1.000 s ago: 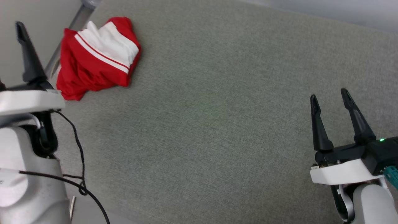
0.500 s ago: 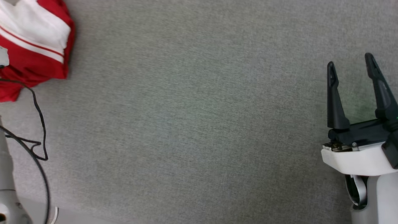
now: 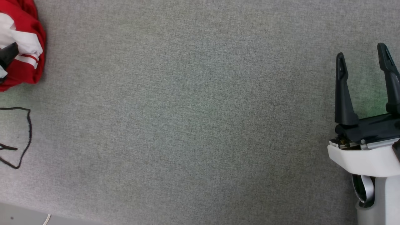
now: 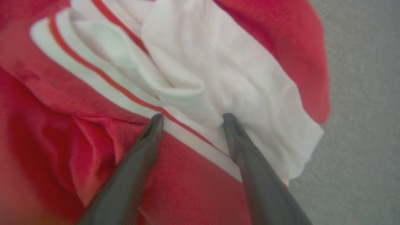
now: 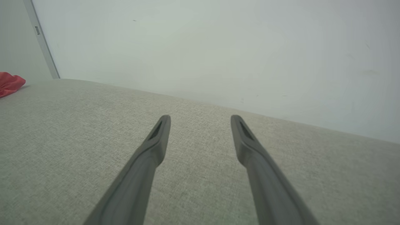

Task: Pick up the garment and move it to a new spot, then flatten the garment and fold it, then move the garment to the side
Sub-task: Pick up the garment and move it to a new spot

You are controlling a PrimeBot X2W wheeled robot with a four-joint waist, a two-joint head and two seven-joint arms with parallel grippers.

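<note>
Grey woven fabric surface [image 3: 200, 125] spans the work area, with a pale wall [image 5: 218, 47] behind it. Red jersey [image 3: 26, 70] lies crumpled in a heap at the far left edge of the surface, well apart from the right arm.

Left gripper [image 4: 192, 116] is set directly over the heap with its fingers spread. The tips straddle a raised fold of the white sleeve panel [image 4: 193, 62], beside the red-and-white striped trim [image 4: 103, 73]. Whether the tips press into the cloth cannot be told. Judgement: this placement brackets a ridge of fabric so that closing would pinch it for the lift. No grip is made yet.

Right gripper [image 3: 361, 50] hovers over bare surface at the right, fingers spread and empty. It is judged to be held clear, leaving the middle open as a new spot. Black cable [image 3: 29, 128] loops near the jersey.
</note>
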